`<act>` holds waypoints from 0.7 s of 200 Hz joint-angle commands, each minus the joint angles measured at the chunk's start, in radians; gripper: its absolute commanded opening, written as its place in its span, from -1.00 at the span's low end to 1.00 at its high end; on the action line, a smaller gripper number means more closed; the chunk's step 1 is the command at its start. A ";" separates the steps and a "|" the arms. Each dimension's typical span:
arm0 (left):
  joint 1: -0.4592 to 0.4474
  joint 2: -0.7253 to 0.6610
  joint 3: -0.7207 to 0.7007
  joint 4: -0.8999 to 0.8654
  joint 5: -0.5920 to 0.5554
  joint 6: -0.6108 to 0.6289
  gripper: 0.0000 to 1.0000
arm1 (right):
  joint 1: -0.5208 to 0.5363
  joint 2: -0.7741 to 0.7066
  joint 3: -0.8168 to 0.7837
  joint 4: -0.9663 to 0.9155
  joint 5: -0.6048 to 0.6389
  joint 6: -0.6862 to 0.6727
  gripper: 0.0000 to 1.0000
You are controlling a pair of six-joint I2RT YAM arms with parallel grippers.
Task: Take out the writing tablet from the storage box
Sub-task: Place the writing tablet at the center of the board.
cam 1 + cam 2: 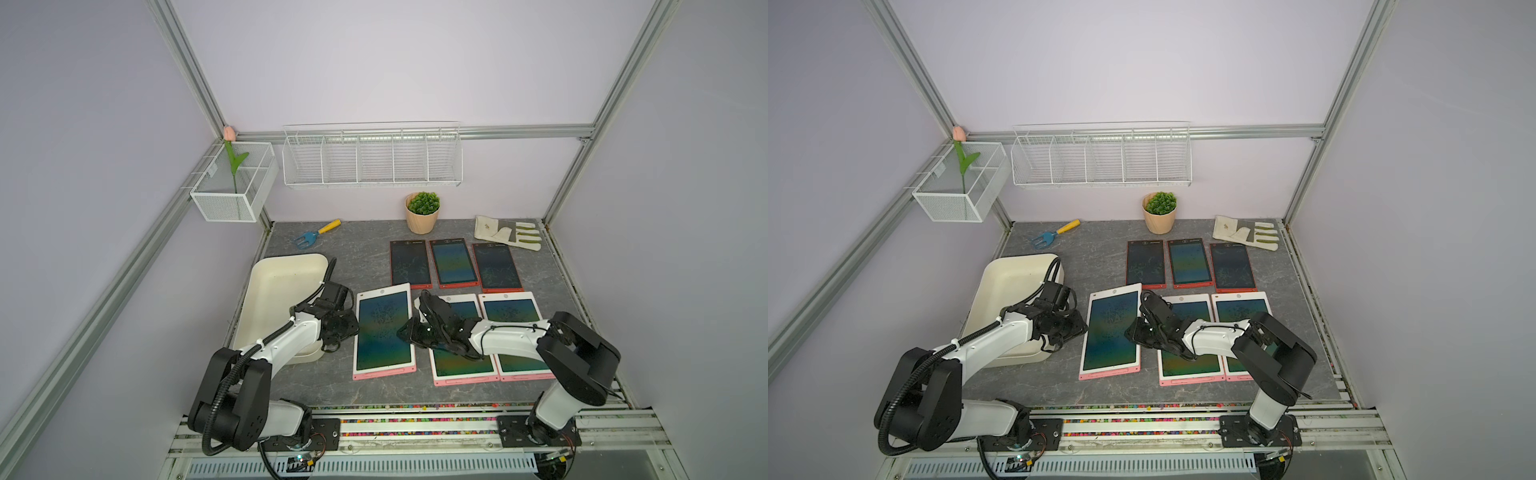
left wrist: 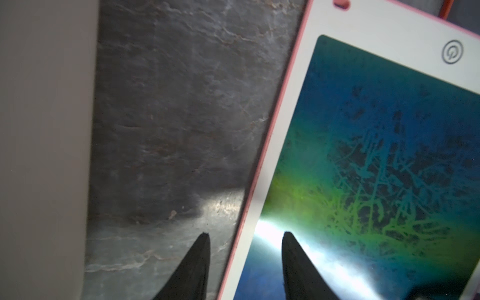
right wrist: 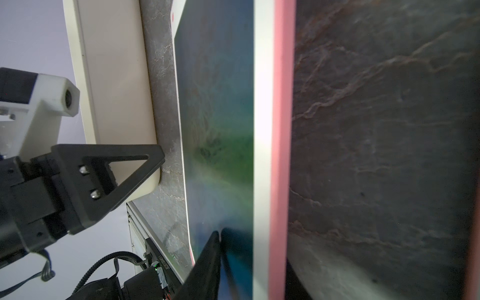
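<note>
The storage box [image 1: 282, 291] is a cream-white bin at the table's left, with nothing in the part of it that shows; its wall appears in the wrist views [image 2: 39, 130] [image 3: 117, 91]. A pink-edged writing tablet [image 1: 384, 328] [image 1: 1111, 328] lies on the table right of the box, slightly askew. My left gripper [image 1: 353, 326] [image 2: 245, 233] is open, one finger over the table and one over the screen [image 2: 363, 155], straddling the tablet's left edge. My right gripper [image 1: 404, 332] [image 3: 254, 246] has its jaws parted around the tablet's right edge [image 3: 275, 130].
Two more pink-edged tablets [image 1: 461, 345] [image 1: 515, 332] lie under the right arm. Three red-framed tablets [image 1: 453, 262] sit behind them. At the back are a potted plant [image 1: 422, 212], a glove [image 1: 507, 232] and a blue rake [image 1: 316, 234]. A wire rack [image 1: 372, 158] and mesh basket [image 1: 232, 183] hang above.
</note>
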 commanded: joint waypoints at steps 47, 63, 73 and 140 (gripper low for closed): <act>0.029 0.012 -0.023 0.040 -0.002 0.034 -0.09 | 0.008 0.029 -0.014 -0.012 0.029 0.042 -0.41; 0.029 0.018 -0.029 0.051 0.006 0.028 -0.09 | 0.008 0.025 -0.021 -0.022 0.036 0.041 -0.45; 0.029 0.021 -0.031 0.058 0.009 0.029 -0.09 | 0.008 0.021 -0.022 -0.035 0.040 0.037 -0.46; 0.029 0.025 -0.045 0.069 0.009 0.025 -0.10 | 0.004 0.018 -0.034 -0.084 0.039 0.020 -0.43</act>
